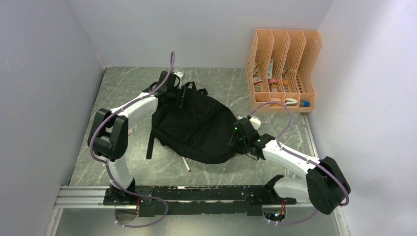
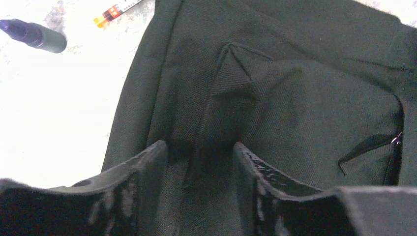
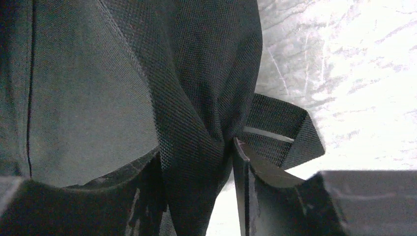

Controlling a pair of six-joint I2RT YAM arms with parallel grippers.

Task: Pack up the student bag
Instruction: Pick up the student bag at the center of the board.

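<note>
The student bag (image 1: 196, 125), a large black fabric backpack, lies flat in the middle of the table. My left gripper (image 1: 176, 96) is at its far left top end. In the left wrist view (image 2: 199, 147) its jaws stand close around a strap-like fold of the bag (image 2: 295, 98), still closing on it. My right gripper (image 1: 238, 137) is at the bag's right edge. In the right wrist view (image 3: 196, 147) it is closing on a fold of the bag's woven fabric (image 3: 192, 98), with a strap loop (image 3: 290, 137) just beyond.
An orange slotted file organiser (image 1: 282, 69) with small items stands at the back right. A thin white stick (image 1: 187, 164) pokes out from under the bag's near edge. A purple-tipped marker (image 2: 34, 37) and an orange-ended stick (image 2: 115, 10) lie left of the bag.
</note>
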